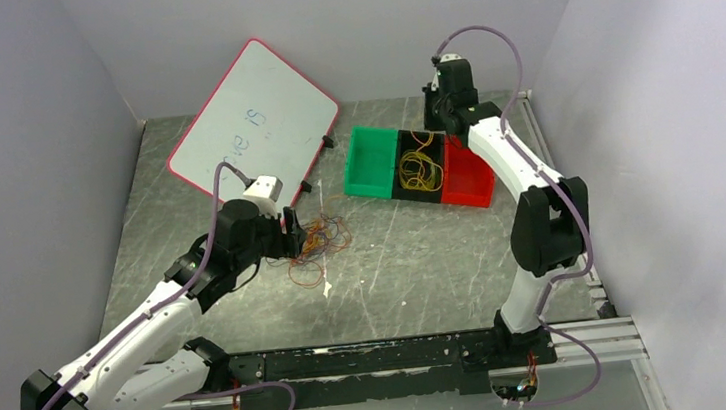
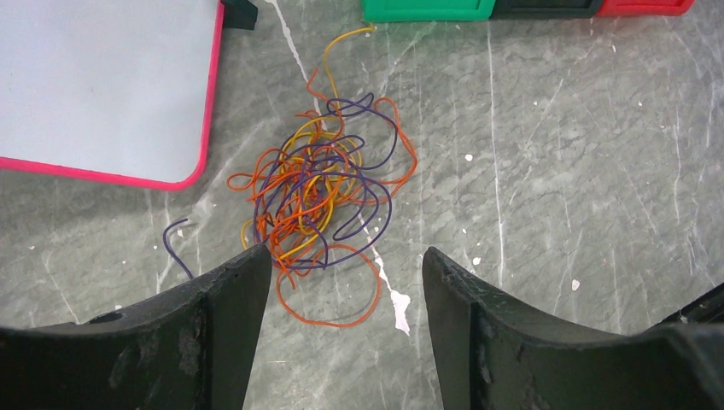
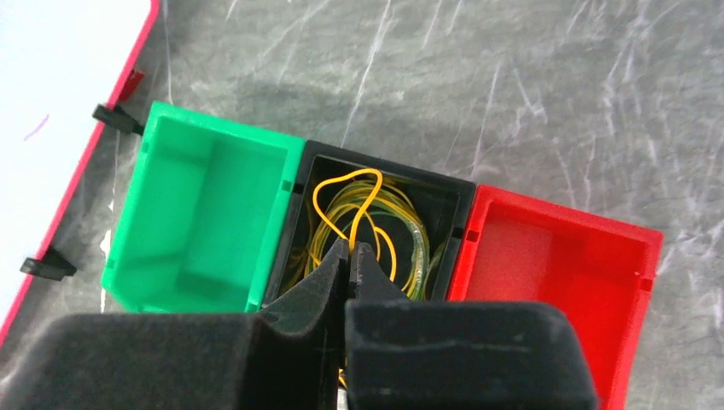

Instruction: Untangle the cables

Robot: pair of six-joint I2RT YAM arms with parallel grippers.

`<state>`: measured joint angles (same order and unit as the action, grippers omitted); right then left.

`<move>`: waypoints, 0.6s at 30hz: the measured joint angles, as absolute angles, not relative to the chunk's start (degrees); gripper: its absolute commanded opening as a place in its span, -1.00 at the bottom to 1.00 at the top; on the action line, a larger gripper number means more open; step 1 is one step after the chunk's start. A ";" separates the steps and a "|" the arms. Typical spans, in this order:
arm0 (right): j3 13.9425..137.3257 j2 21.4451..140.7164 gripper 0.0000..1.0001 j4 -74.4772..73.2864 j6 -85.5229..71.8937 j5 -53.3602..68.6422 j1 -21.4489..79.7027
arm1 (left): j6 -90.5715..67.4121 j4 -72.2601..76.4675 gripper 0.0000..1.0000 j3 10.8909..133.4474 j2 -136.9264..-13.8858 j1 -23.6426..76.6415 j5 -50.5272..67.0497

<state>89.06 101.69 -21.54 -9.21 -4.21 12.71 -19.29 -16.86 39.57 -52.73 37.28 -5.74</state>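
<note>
My left pincer hangs low over the bench, jaws apart and gripping nothing. In its wrist view, the nearest orange loop of the cables shows in the gap between the fingers. Those cables lie in one knotted bunch on the bench just ahead of that pincer, with orange, purple and yellow strands wound through each other. One yellow-orange end trails off the far side toward the bins. A short purple end curls by itself on the bench left of the bunch, close to my left finger. Beyond it on the left lies a whiteboard with a pink rim, one corner near the bunch but not touching it. Farther back, three bins stand side by side and touching: green, black and red. A heap of yellow cables fills the black bin, while the green and red bins hold none. My right pincer hangs over the black bin with its jaws pressed together. A yellow loop rises right at its tips, and I cannot tell whether a strand is nipped there.
</note>
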 measured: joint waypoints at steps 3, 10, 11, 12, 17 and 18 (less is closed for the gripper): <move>87.94 102.89 -1.00 -21.19 -9.21 -3.09 12.69 | -19.35 -17.02 0.39 39.48 -52.71 37.28 -5.65; 86.56 106.56 -0.97 -21.30 -9.06 -1.80 12.69 | -19.53 -17.30 0.39 38.50 -52.71 37.28 -4.86; 86.56 107.26 -0.96 -21.30 -8.93 -1.69 12.69 | -19.57 -17.39 0.39 38.50 -52.71 37.28 -4.86; 86.56 108.03 -0.96 -21.30 -8.84 -1.61 12.69 | -19.73 -17.43 0.39 38.50 -52.71 37.28 -4.84; 87.50 111.92 -0.68 -21.74 -8.62 -0.78 12.69 | -20.01 -17.43 0.38 38.48 -52.71 37.28 -4.56; 87.90 112.60 -0.57 -21.74 -8.56 -0.64 12.69 | -20.10 -17.43 0.38 38.44 -52.71 37.28 -4.49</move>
<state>87.90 112.60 -21.74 -8.56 -0.64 12.69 -20.10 -17.43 38.44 -52.71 37.28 -4.49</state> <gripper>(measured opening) 0.098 0.693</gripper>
